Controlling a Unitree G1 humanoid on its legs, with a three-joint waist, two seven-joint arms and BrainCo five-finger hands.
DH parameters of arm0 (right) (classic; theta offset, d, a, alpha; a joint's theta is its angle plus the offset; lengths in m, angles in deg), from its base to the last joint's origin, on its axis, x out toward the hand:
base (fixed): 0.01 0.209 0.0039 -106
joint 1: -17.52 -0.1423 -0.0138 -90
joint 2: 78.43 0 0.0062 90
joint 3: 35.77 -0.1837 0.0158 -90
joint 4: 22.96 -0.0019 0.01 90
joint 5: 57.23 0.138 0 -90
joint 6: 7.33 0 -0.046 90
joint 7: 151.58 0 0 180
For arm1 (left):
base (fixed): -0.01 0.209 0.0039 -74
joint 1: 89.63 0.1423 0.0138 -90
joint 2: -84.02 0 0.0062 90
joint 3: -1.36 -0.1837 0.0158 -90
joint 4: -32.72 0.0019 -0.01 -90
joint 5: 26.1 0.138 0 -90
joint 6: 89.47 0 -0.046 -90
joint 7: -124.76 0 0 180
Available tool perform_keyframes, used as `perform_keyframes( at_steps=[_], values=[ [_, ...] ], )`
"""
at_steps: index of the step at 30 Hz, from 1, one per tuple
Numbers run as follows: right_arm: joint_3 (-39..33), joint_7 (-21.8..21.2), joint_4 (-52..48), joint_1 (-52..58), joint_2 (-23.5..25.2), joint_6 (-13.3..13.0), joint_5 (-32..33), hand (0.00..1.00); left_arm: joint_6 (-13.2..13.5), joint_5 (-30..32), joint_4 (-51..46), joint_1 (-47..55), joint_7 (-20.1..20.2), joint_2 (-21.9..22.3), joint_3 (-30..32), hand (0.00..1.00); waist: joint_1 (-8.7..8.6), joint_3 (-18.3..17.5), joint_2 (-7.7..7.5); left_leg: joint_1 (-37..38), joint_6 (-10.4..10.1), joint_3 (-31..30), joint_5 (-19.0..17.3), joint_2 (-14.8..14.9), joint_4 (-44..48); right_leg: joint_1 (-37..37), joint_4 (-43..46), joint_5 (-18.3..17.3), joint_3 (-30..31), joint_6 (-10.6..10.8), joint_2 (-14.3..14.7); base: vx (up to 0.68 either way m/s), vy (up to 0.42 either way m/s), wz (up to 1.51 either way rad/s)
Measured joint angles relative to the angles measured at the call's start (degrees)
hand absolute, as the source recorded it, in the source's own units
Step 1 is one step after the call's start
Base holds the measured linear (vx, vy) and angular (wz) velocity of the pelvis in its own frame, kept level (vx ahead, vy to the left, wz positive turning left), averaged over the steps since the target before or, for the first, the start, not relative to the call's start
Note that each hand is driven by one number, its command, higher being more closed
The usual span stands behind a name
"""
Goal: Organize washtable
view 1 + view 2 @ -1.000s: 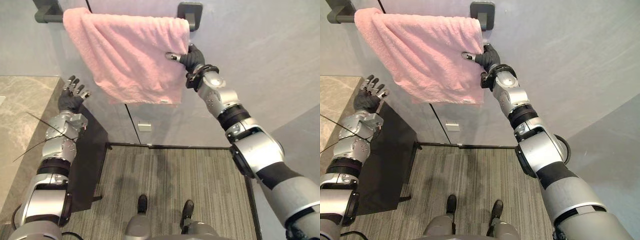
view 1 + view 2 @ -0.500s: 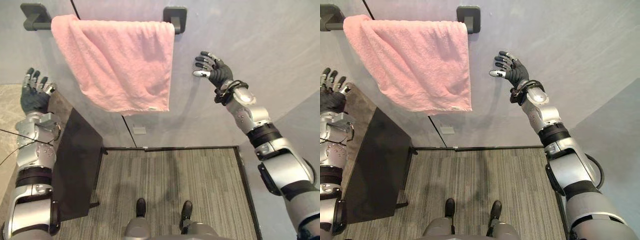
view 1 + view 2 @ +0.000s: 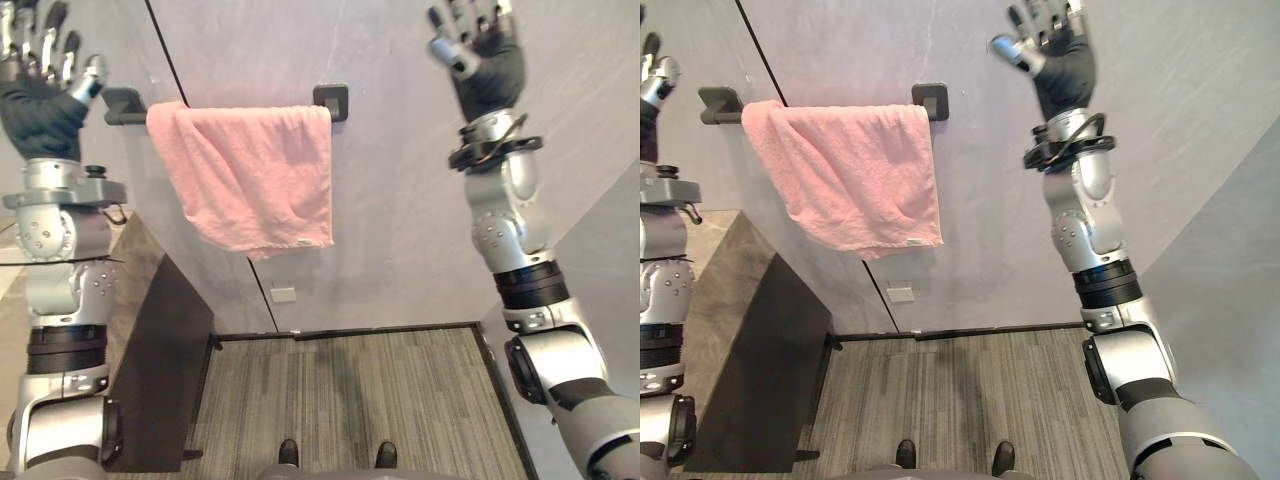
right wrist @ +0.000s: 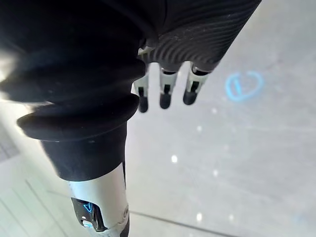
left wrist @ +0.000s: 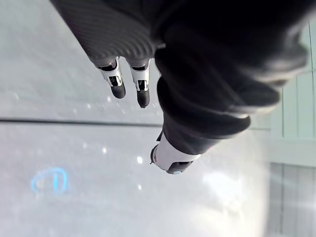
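Both left hand (image 3: 40,100) and right hand (image 3: 487,62) hover high, fingers spread, empty; pink terry towel (image 3: 250,170) drapes the dark wall rail (image 3: 122,105), hanging seemingly done; next, lower both arms.

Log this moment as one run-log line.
pink towel draped over wall rail | left hand: open, empty, high left of rail | right hand: open, empty, high right of rail | contact: none

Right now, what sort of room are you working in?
Probably a bathroom or washroom: a pink towel hangs over a dark wall rail, and a stone-topped counter with a dark side panel stands lower down at the left.
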Motion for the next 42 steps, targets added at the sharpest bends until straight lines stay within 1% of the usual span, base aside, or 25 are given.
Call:
perform_keyframes(
  at_steps=[1, 3, 6, 8, 9, 11, 13, 14, 15, 18, 20, 21, 25, 28, 29, 31, 34, 37, 41, 42],
  values=[
    [2.2, -1.1, 0.0, 0.2, -0.1, 0.1, 0.1, 0.0, 0.2, -0.2, -1.5, 0.8, 1.1, 0.1, -1.0, 0.0, 0.01, -0.2, 0.29, 0.1, 0.0, -0.1, 0.0, 0.0, 0.0, 0.2, 0.0, 0.0, -0.1, 0.0, 0.0, -0.03, 0.011, 0.1],
    [5.2, -4.2, 0.0, 0.5, -0.2, 1.4, 0.3, 0.0, 0.0, -1.1, -2.7, 3.2, 4.2, 0.1, -2.4, 0.0, 0.0, -0.5, 0.7, 0.5, 0.0, -0.3, 0.0, 0.0, 0.0, 0.6, 0.0, -0.2, -0.3, 0.2, -0.1, -0.01, 0.005, 0.05],
    [8.5, -6.5, 0.0, 1.3, -1.1, 2.4, 0.6, 0.0, -0.3, -2.0, -2.8, 5.9, 6.0, 0.1, -4.0, 0.0, 0.07, -0.6, 0.59, 0.4, -0.1, -0.3, 0.0, -0.1, 0.0, 0.5, 0.0, -0.2, -0.3, 0.2, -0.1, 0.0, 0.0, 0.0],
    [11.8, -8.3, 0.0, 1.9, -2.3, 3.5, 0.8, 0.0, -1.1, -2.0, -2.7, 7.8, 6.4, 0.1, -4.7, 0.0, 0.11, -0.7, 0.49, 0.1, -0.1, -0.4, 0.0, -0.2, 0.0, 0.4, 0.0, -0.1, -0.4, 0.4, -0.3, 0.01, 0.005, 0.04],
    [12.9, -8.6, 0.0, 1.9, -2.8, 3.7, 0.9, 0.0, -1.3, -2.0, -2.6, 8.0, 6.6, 0.1, -5.2, 0.0, 0.15, -0.7, 0.46, -0.1, 0.0, -0.5, 0.1, -0.3, 0.0, 0.3, 0.0, -0.1, -0.4, 0.4, -0.3, 0.01, 0.002, 0.09],
    [17.5, -9.3, 0.1, 1.9, -5.4, 4.8, 1.6, 0.0, -1.5, -2.1, -1.3, 8.1, 7.0, 0.0, -8.3, 0.0, 0.33, -1.0, -0.01, -1.2, -0.1, -1.0, 0.1, -0.1, 0.0, -0.5, 0.0, 0.1, -0.5, 0.7, -0.4, 0.01, -0.003, 0.1],
    [20.5, -10.0, 0.6, 1.7, -6.7, 5.1, 2.6, 0.0, -1.8, -2.9, 1.4, 8.1, 7.1, -0.1, -10.3, 0.0, 0.34, -1.1, -0.71, -2.5, -0.3, -1.2, 0.2, -0.1, 0.0, -1.8, 0.0, 0.2, -0.5, 0.7, -0.3, 0.01, -0.001, 0.03],
    [21.9, -10.8, 1.6, 1.3, -7.0, 5.4, 3.4, 0.0, -2.3, -3.8, 3.9, 8.1, 7.1, -0.1, -11.4, 0.0, 0.31, -1.0, -1.27, -3.5, -0.1, -1.2, 0.7, -0.1, 0.0, -2.8, 0.0, 0.8, -0.5, 0.1, -0.2, 0.0, 0.0, 0.0],
    [22.6, -10.9, 2.2, 1.1, -7.3, 5.9, 3.6, 0.0, -2.7, -4.8, 6.3, 7.8, 7.1, -0.2, -12.6, 0.0, 0.31, -0.9, -1.78, -4.6, -0.1, -1.2, 0.9, 0.0, 0.0, -3.8, 0.1, 1.1, -0.4, 0.0, -0.1, 0.0, 0.0, 0.0],
    [23.1, -10.9, 3.7, 0.2, -7.9, 6.2, 5.3, 0.0, -4.0, -6.9, 12.3, 3.6, 8.4, -1.4, -16.1, 0.0, 0.4, 0.4, -3.17, -6.3, -0.2, -1.2, 1.4, 0.1, 0.0, -5.6, 0.2, 1.8, -0.4, -0.3, 0.1, 0.0, 0.0, 0.0],
    [24.5, -10.9, 4.7, -2.4, -8.0, 6.2, 5.8, 0.0, -4.2, -8.9, 14.9, -0.5, 9.7, -3.1, -18.0, 0.0, 0.35, 2.1, -3.89, -7.3, -0.3, -1.2, 1.8, 0.2, 0.0, -6.6, 0.2, 2.2, -0.4, -0.5, 0.2, -0.02, 0.005, -0.01],
    [24.6, -10.9, 4.7, -4.2, -7.8, 6.2, 5.8, 0.0, -4.3, -9.6, 16.7, -4.5, 10.5, -3.5, -19.2, 0.0, 0.36, 3.4, -4.12, -8.3, -0.2, -1.3, 2.0, 0.2, 0.1, -7.6, 0.2, 2.5, -0.3, -0.6, 0.3, -0.04, 0.008, 0.0],
    [24.7, -10.8, 6.1, -8.2, -6.1, 6.2, 5.8, 0.0, -4.2, -11.7, 19.9, -13.3, 11.0, -3.6, -22.1, 0.0, 0.35, 7.1, -4.06, -10.9, -0.1, -1.2, 2.8, 0.3, 0.1, -10.4, 0.2, 3.3, -0.2, -0.9, 0.3, -0.05, 0.011, -0.03],
    [24.6, -10.5, 7.3, -9.3, -2.5, 6.2, 5.7, 0.0, -4.3, -13.1, 23.6, -19.1, 11.1, -3.6, -25.0, 0.0, 0.14, 8.8, -4.05, -13.3, -0.3, -1.1, 3.5, 0.5, 0.3, -12.8, 0.2, 3.8, -0.1, -1.1, 0.6, -0.04, 0.01, -0.05],
    [24.5, -8.4, 10.8, -10.8, -0.4, 6.2, 4.5, 0.0, -4.2, -13.1, 25.6, -22.8, 10.6, -3.3, -26.1, 0.0, -0.14, 11.2, -4.01, -14.3, -0.1, -1.0, 4.1, 0.6, 0.4, -14.0, 0.3, 4.1, -0.3, -1.3, 0.7, -0.02, 0.043, -0.09],
    [24.1, -7.3, 13.1, -12.5, 0.3, 6.2, 4.5, 0.0, -3.9, -13.0, 26.1, -23.6, 10.1, -3.3, -25.7, 0.0, -0.19, 12.3, -3.81, -14.5, -0.1, -1.1, 4.1, 0.5, 0.4, -14.2, 0.3, 4.1, -0.3, -1.3, 0.7, -0.02, 0.05, -0.02],
    [23.2, -6.9, 13.0, -12.8, 1.5, 6.2, 4.5, 0.0, -3.9, -13.0, 27.3, -23.6, 9.4, -3.2, -25.7, 0.0, -0.17, 12.7, -3.68, -14.9, -0.1, -1.2, 4.1, 0.5, 0.4, -14.6, 0.3, 4.1, -0.2, -1.3, 0.6, -0.02, 0.041, 0.03],
    [23.1, -6.9, 13.1, -14.7, 2.0, 6.2, 4.5, 0.0, -3.9, -13.0, 29.7, -23.6, 8.7, -3.1, -24.3, 0.0, -0.19, 14.3, -3.53, -15.0, -0.1, -1.2, 4.1, 0.5, 0.4, -14.6, 0.2, 4.1, -0.2, -1.3, 0.6, -0.04, 0.038, 0.01],
    [22.1, -6.7, 13.1, -15.0, 2.0, 6.3, 4.5, 0.0, -3.9, -13.0, 31.4, -23.6, 7.1, -2.6, -21.0, 0.0, -0.16, 15.4, -3.53, -15.1, -0.1, -1.2, 4.1, 0.6, 0.4, -14.6, 0.2, 4.1, -0.2, -1.3, 0.7, -0.04, 0.035, 0.02],
    [22.0, -5.9, 13.2, -15.0, 2.0, 6.8, 4.5, 0.0, -3.9, -12.4, 31.7, -23.7, 5.6, -2.6, -21.0, 0.0, -0.28, 15.4, -3.53, -15.1, -0.1, -1.2, 4.1, 0.5, 0.4, -14.6, 0.2, 4.1, -0.2, -1.3, 0.7, -0.02, 0.035, 0.0]
  ],
)
